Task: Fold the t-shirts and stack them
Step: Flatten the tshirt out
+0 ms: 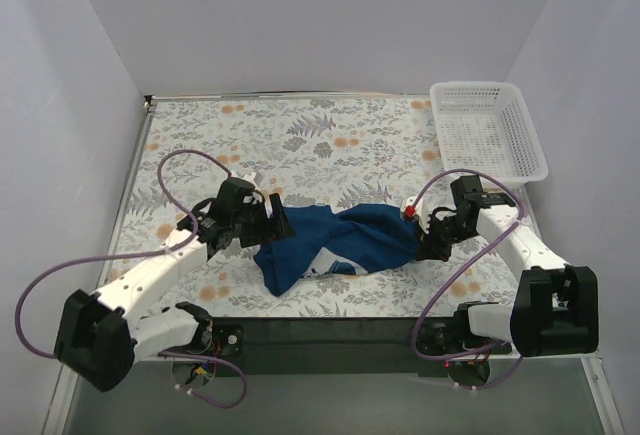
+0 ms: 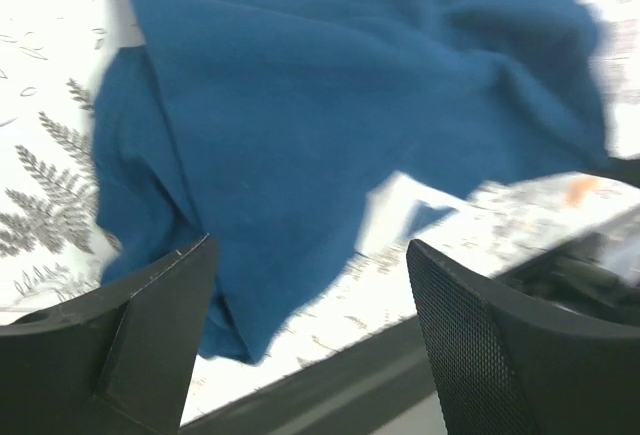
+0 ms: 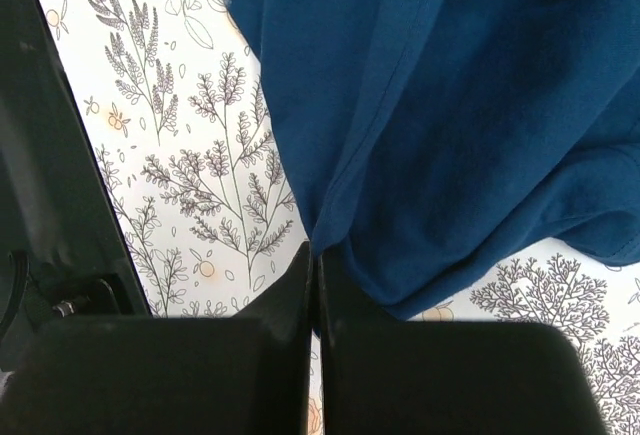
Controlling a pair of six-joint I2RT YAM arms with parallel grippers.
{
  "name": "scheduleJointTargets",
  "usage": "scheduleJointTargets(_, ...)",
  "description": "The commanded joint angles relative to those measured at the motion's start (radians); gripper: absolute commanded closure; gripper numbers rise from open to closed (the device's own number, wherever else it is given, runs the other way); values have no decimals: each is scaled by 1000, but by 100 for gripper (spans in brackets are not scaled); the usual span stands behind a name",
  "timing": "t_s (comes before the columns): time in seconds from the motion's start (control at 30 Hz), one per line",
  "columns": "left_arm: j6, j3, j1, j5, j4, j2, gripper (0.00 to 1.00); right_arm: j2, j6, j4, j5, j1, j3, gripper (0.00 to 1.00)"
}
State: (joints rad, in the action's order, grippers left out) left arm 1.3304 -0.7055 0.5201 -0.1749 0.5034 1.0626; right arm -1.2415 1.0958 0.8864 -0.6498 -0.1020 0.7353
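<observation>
- Nearest to the left wrist camera, the left gripper (image 2: 310, 255) holds its jaws apart, and no cloth is between them.
- Just beyond these open jaws lies the navy t-shirt (image 1: 340, 240), so from the left gripper the cloth is ahead and on the side toward the white basket (image 1: 530, 135).
- On the basket side of the cloth, the right gripper (image 3: 315, 255) has its fingers pressed together. The cloth gathers to a point exactly at their tips, so I judge that they are clamped on a fold of the t-shirt's edge.
- As for the t-shirt itself, it lies crumpled on the flowered table (image 1: 330, 135), well apart from the basket and nearer to the arm bases than the basket is. No second shirt is visible, and nothing is folded yet.
- Its long axis runs across the table: one end points toward the basket side, where the right gripper pinches it, and the other end points away from the basket, where the left gripper waits.
- Both grippers are close to the cloth, but only the left one is free. In my judgement the coming move belongs to it: a short reach toward the basket side, down to the loose end just in front of it.
</observation>
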Motion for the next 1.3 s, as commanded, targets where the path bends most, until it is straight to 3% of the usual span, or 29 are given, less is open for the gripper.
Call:
scheduleJointTargets(0.0,-71,-48,1,78,3,83,30,-7,-27,-27,-54,2,35,99)
scheduleJointTargets(0.17,-100,-57,1,153,-11,183,31,-13,-42,-50,-50,2,23,99)
scheduleJointTargets(0.33,-94,-35,1,66,-100,226,43,-26,-57,-66,-48,2,21,99)
scheduleJointTargets(0.63,-94,-40,1,43,-123,230,63,-38,-66,-75,-53,2,24,99)
scheduleJointTargets(0.73,-100,-32,1,37,-129,247,73,-32,-71,-75,-53,2,27,99)
scheduleJointTargets(0.77,-100,-34,1,37,-129,249,84,-27,-73,-76,-51,2,27,99)
scheduleJointTargets(0.97,-103,-49,0,75,-114,191,100,-15,-83,-75,-44,1,36,99)
scheduleJointTargets(1.13,-108,-58,0,87,-54,163,98,-18,-89,-75,-45,1,49,99)
scheduleJointTargets(1.2,-99,-52,1,88,-26,152,79,-21,-91,-75,-47,1,50,99)
scheduleJointTargets(1.27,-89,-40,1,75,-16,143,71,-22,-91,-76,-48,2,49,99)
